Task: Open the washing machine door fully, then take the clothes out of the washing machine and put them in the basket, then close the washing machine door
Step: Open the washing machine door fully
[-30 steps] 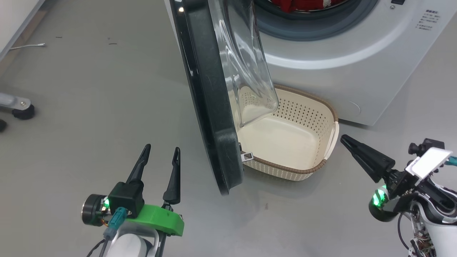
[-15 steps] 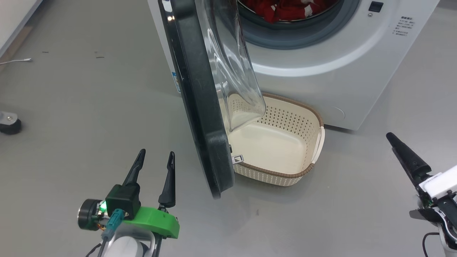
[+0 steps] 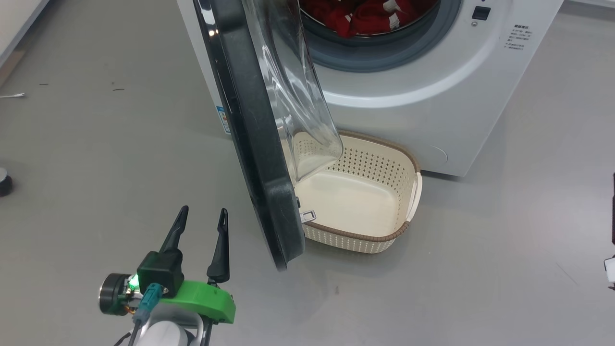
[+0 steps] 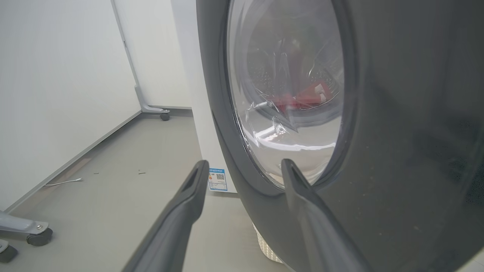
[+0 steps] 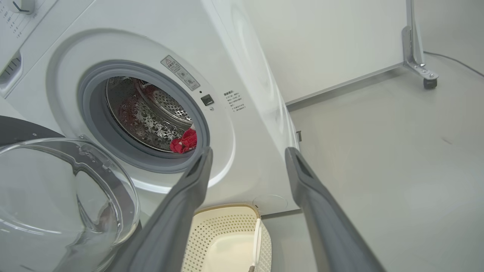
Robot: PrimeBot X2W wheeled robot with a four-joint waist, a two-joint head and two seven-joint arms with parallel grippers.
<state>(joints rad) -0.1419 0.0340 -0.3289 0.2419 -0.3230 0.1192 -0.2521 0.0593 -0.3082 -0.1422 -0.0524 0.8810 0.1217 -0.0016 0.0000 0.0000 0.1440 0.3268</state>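
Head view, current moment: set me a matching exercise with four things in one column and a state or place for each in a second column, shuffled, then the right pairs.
Things:
1. washing machine door
2. clothes
3. basket
4. left gripper

States or places:
A. empty, standing on the floor
B. fingers apart, holding nothing
C. red, lying inside the washing machine
D. swung out, black rim seen edge-on

Pairs: 1-D, 2-C, 3-A, 4-B
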